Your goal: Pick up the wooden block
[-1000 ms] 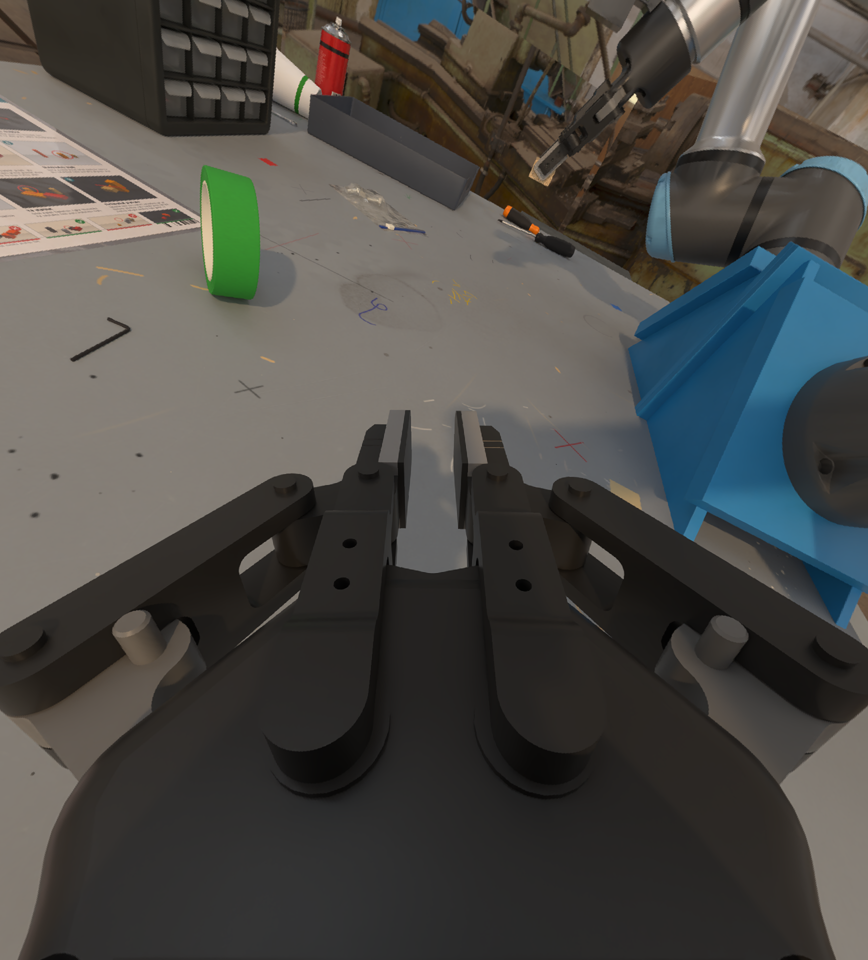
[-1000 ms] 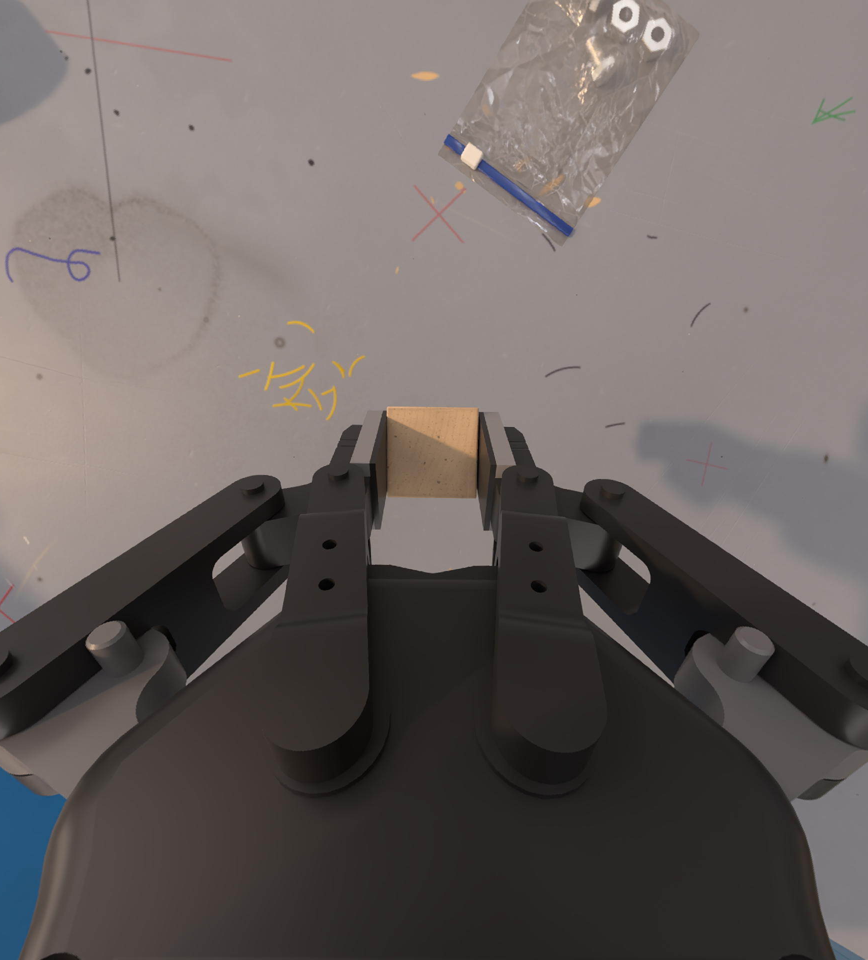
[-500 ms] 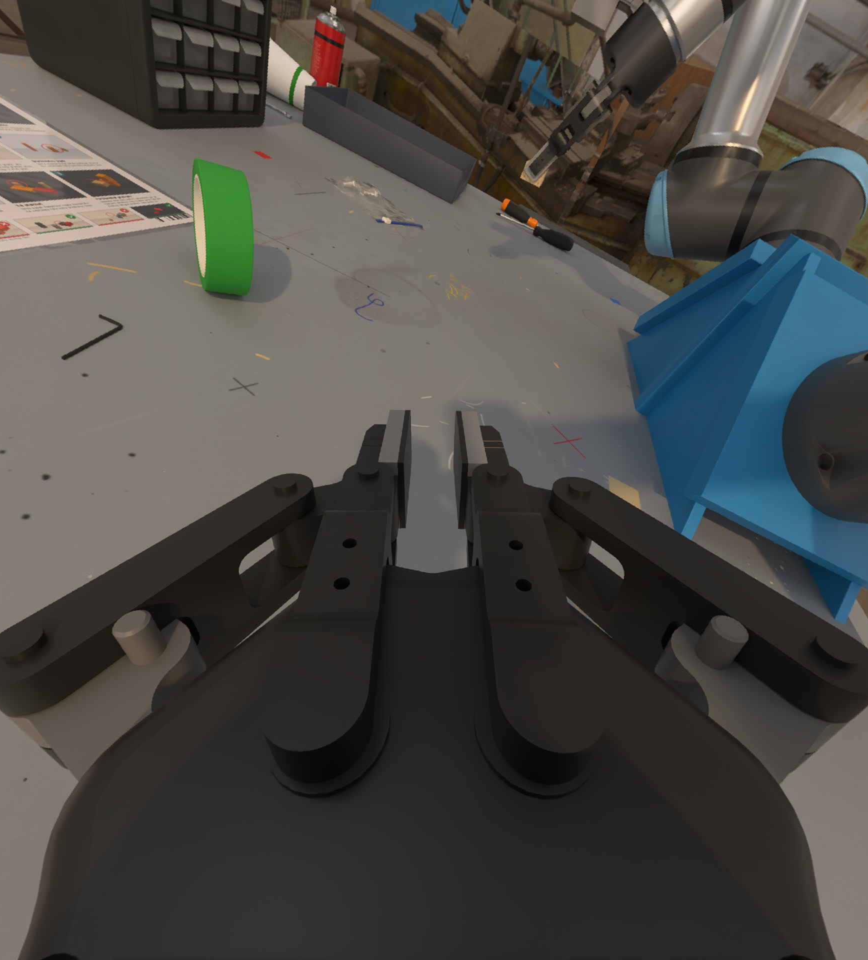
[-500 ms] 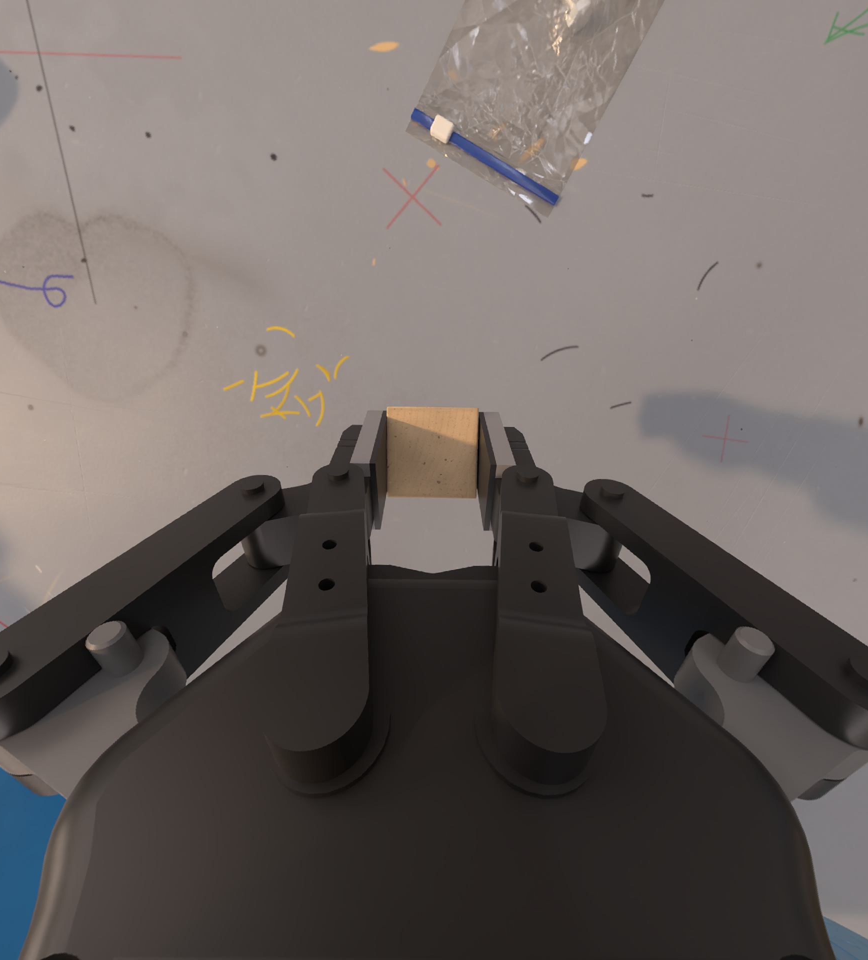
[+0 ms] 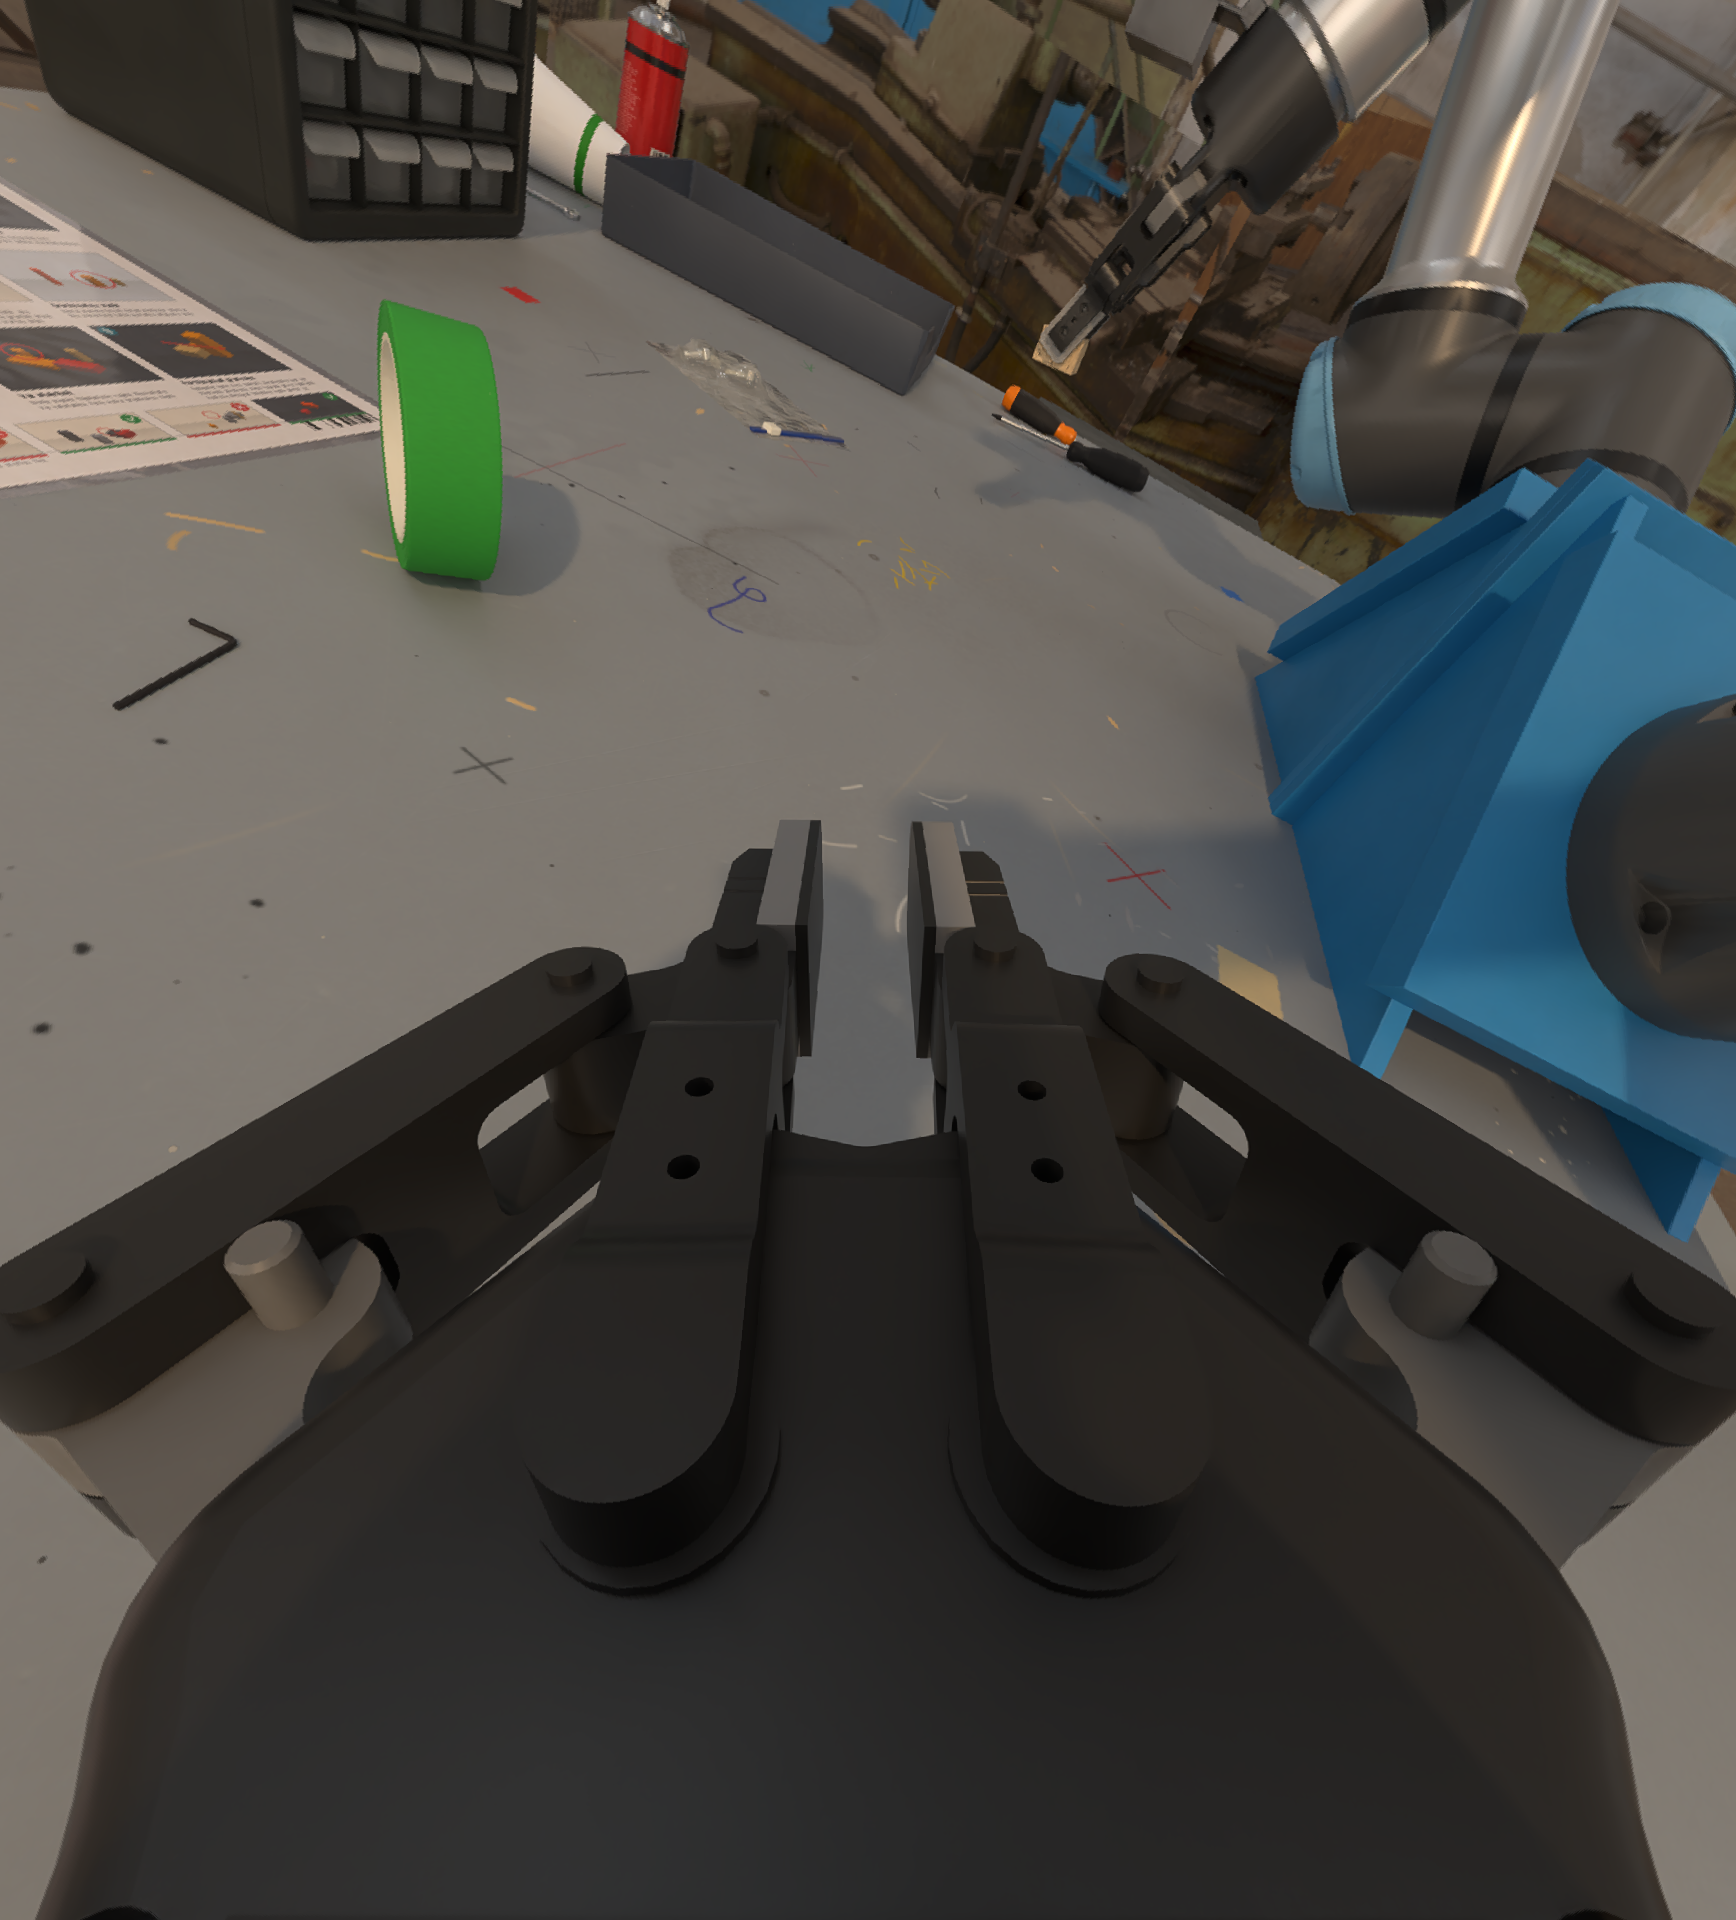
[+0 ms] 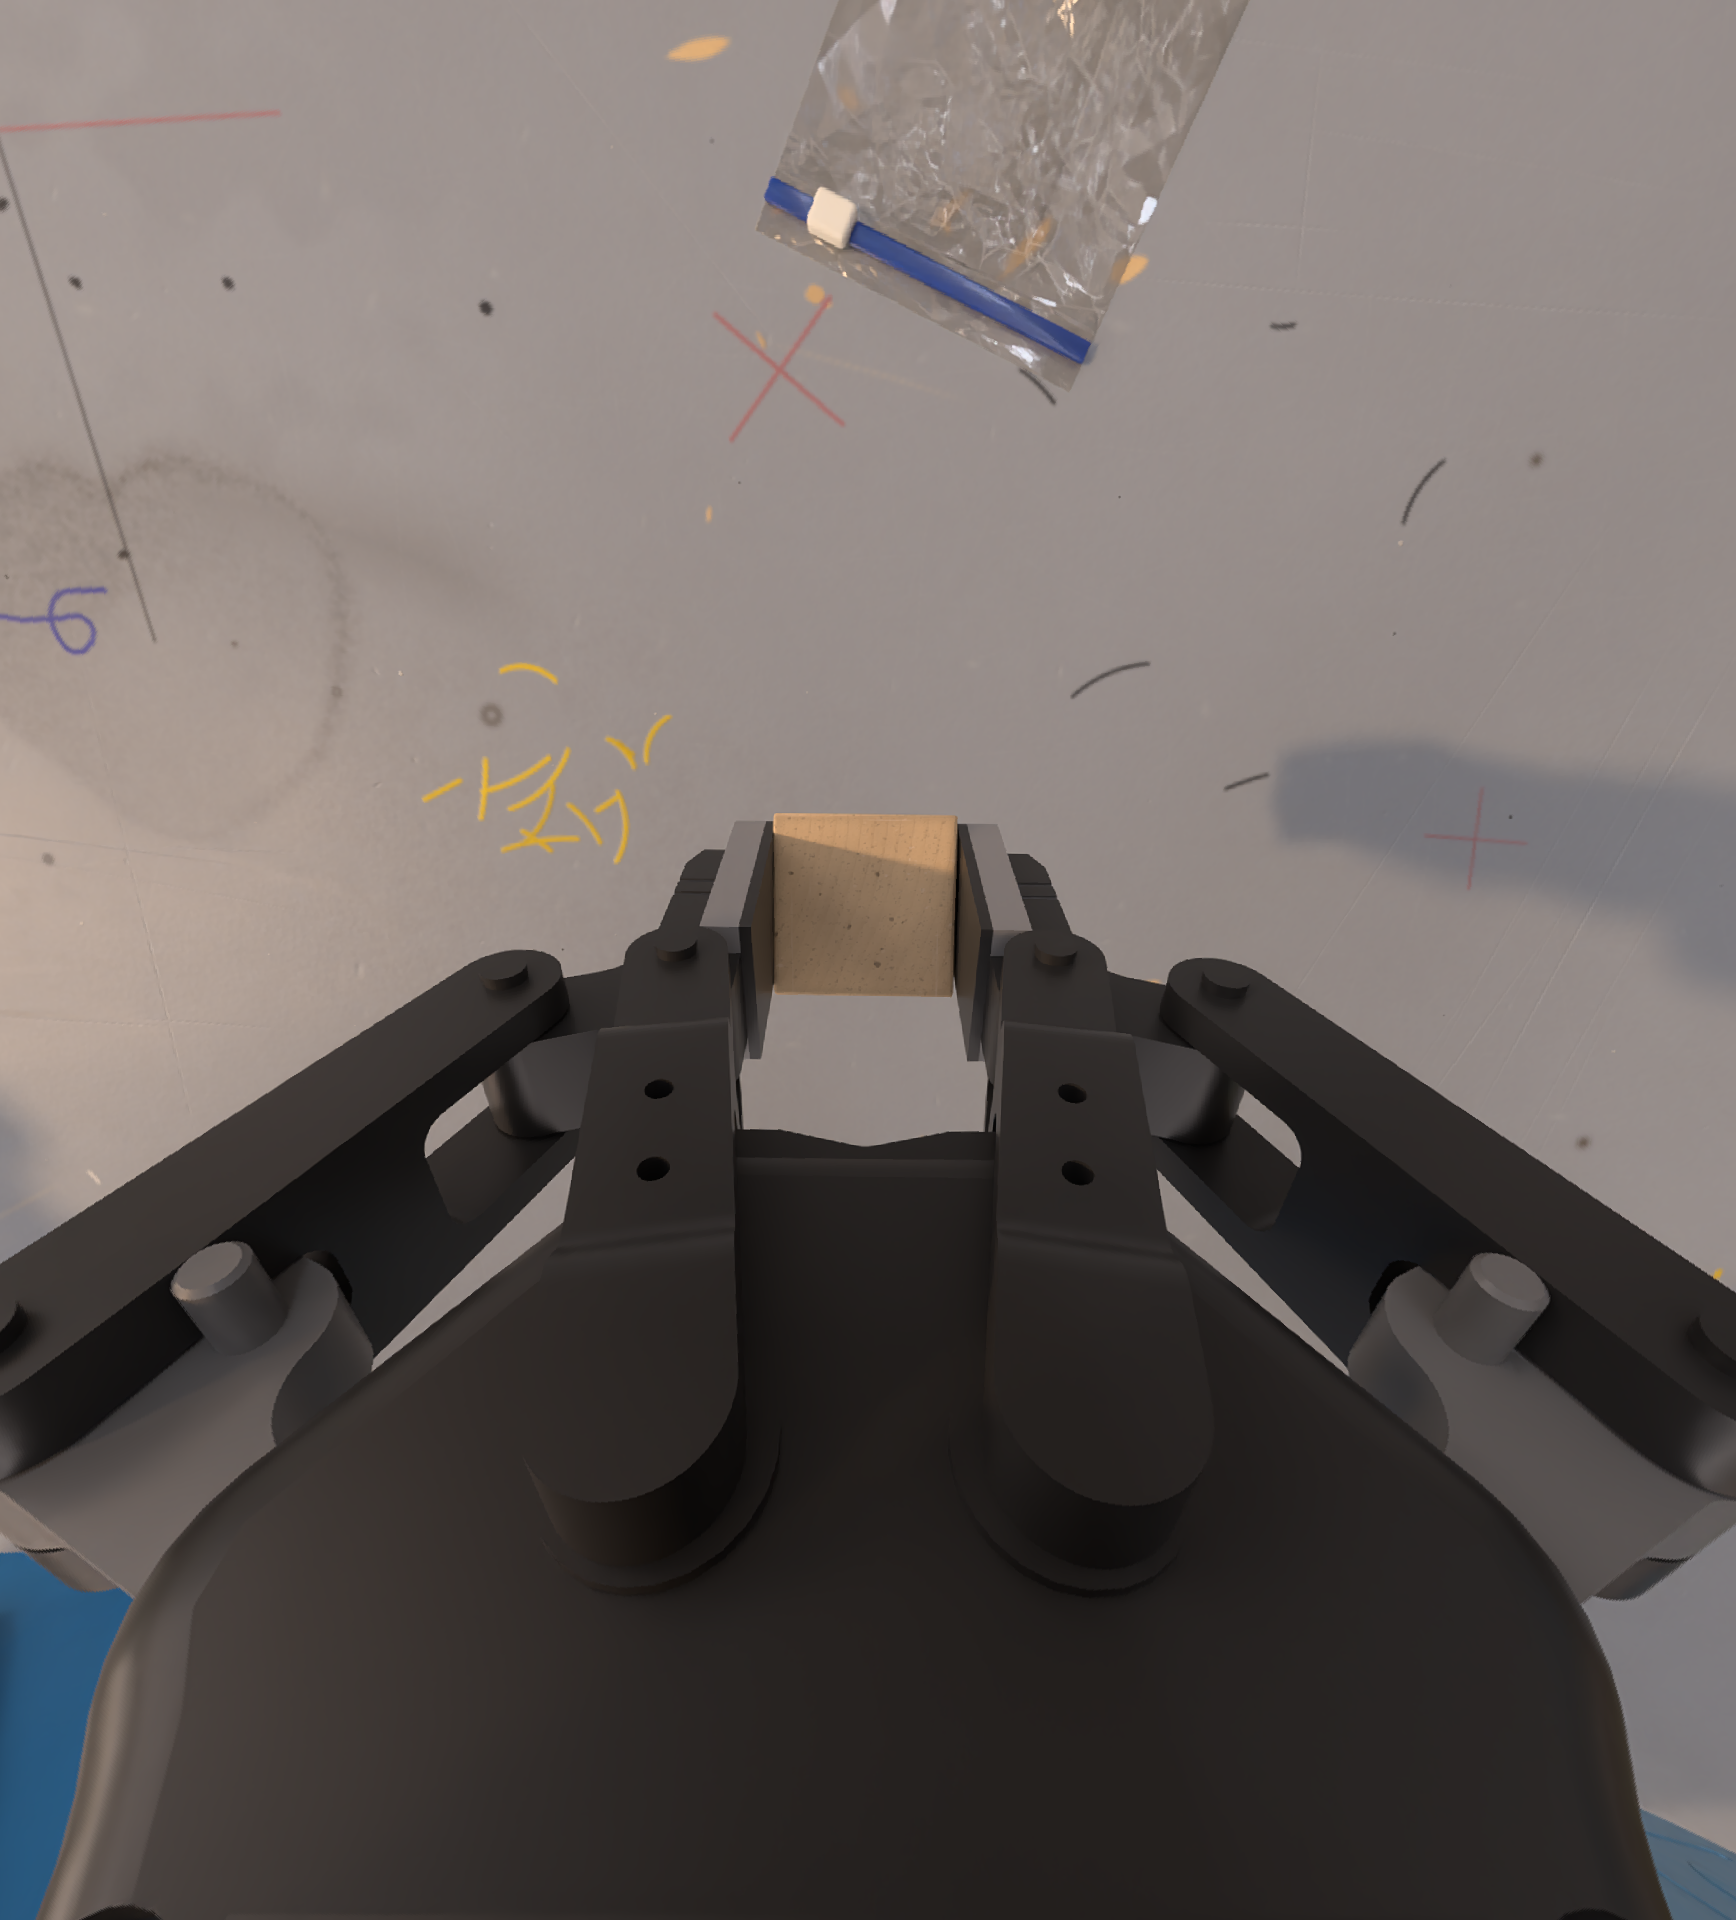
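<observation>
Left wrist view: left gripper (image 5: 864, 878), fingers narrowly apart, empty, above grey table (image 5: 220, 883). Black drawer cabinet (image 5: 324, 104); open dark tray (image 5: 770, 270), contents not visible; green tape roll (image 5: 440, 442) on edge.

Right wrist view: right gripper (image 6: 864, 904) clamped on pale, square-faced wooden block (image 6: 864, 904), clear of the table. Crinkled clear zip bag (image 6: 989, 177), contents unclear.

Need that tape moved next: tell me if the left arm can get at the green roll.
Probably yes. The green roll stands on edge on bare table, ahead-left of the left gripper; its jaws hold nothing, and only a hex key lies nearby.
</observation>
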`<state>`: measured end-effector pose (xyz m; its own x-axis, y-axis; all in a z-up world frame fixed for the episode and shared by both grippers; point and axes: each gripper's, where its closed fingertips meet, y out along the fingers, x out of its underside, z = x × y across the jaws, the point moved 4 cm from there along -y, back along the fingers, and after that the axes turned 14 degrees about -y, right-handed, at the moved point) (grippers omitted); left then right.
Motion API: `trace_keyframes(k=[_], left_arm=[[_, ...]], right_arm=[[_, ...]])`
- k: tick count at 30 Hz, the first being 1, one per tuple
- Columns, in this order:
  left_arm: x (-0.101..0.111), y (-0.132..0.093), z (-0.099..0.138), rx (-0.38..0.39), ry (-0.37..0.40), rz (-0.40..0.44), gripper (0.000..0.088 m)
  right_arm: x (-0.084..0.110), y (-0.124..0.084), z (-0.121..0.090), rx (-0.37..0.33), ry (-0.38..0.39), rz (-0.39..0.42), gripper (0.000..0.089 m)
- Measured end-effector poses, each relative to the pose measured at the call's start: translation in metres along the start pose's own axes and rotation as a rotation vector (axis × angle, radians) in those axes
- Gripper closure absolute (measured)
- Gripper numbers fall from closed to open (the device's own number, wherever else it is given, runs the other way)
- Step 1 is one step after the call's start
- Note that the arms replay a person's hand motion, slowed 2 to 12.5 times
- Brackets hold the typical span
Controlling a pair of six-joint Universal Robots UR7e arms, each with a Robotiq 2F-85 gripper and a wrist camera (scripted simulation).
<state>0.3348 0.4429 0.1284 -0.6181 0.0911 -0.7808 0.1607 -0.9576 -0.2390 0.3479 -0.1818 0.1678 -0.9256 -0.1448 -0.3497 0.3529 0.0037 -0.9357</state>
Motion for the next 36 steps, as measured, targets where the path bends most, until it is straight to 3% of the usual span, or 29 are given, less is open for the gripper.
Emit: trace_keyframes(k=[20,36], left_arm=[[0.002,0.003,-0.002,-0.005,-0.004,-0.014,0.0731],[0.005,0.007,0.0,-0.015,0.013,-0.04,0.0731]], right_arm=[[0.01,0.037,0.006,-0.032,0.115,-0.117,0.0599],[0.011,0.066,0.009,0.008,0.121,-0.159,0.0599]])
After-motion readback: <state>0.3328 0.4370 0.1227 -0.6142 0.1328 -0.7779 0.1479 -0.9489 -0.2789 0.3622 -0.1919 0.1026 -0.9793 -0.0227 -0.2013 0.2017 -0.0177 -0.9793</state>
